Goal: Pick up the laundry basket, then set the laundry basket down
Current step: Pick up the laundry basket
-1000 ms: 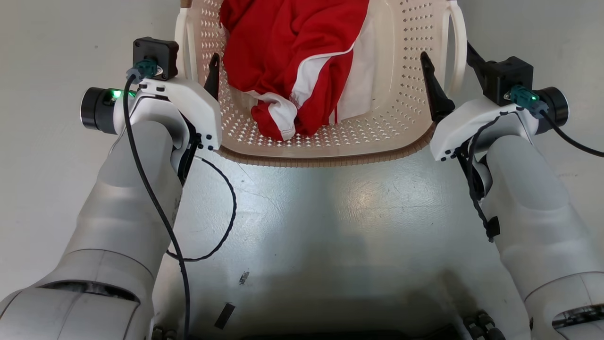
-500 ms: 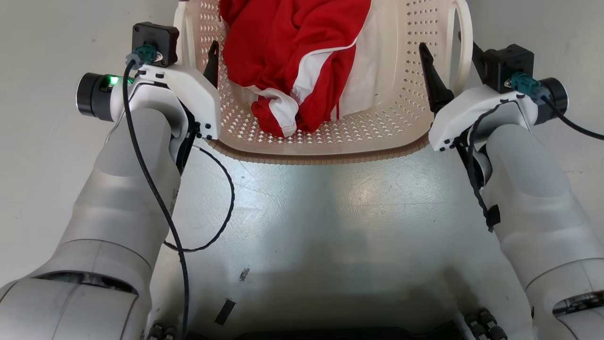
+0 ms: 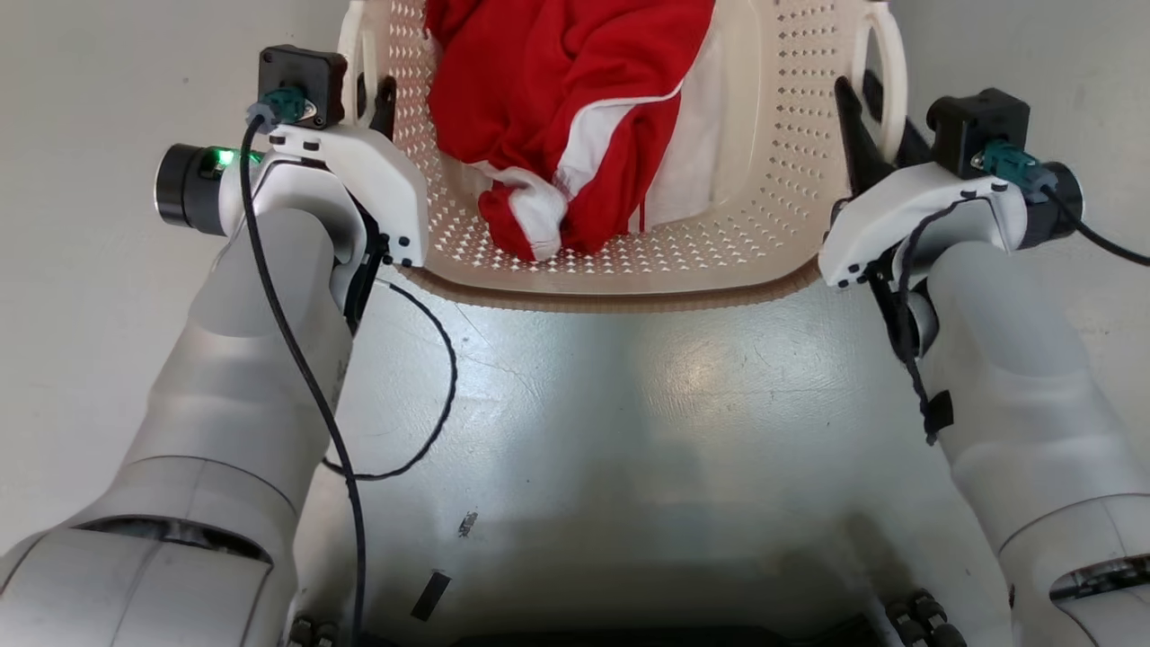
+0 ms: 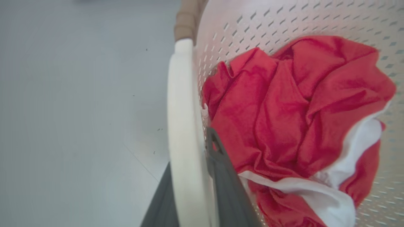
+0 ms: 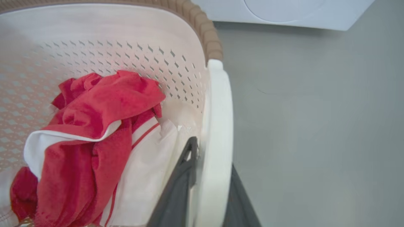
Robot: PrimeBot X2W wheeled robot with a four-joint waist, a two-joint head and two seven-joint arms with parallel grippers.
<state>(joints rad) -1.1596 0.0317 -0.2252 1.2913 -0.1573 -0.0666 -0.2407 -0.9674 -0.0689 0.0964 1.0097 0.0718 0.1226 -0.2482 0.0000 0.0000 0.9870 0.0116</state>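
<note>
Evidently the pick-up is the step in hand: the cream-white perforated plastic laundry basket (image 3: 773,162) with its brown woven-look rim sits on the pale grey floor (image 3: 629,431) directly ahead of the robot, between its two arms. A crumpled red and white garment (image 3: 557,108) lies inside it. Whether the base has left the floor cannot be told from these views.

The left gripper (image 3: 373,94) straddles the white left loop handle (image 4: 183,126), one dark finger (image 4: 227,189) inside the basket beside the garment and the other outside. No gap shows between fingers and handle, so it looks clamped on. The right gripper (image 3: 864,99) mirrors this on the white right loop handle (image 5: 217,126), with its inner finger (image 5: 180,192) against the wall and its outer one on the floor side, and it too appears closed onto the handle.

With both handles apparently held, the next move seems to call for an even, simultaneous raise of both arms so that the basket stays level and the garment does not slide. After that comes a gentle lowering. A large white appliance (image 5: 284,12) stands beyond the far rim, well apart.
</note>
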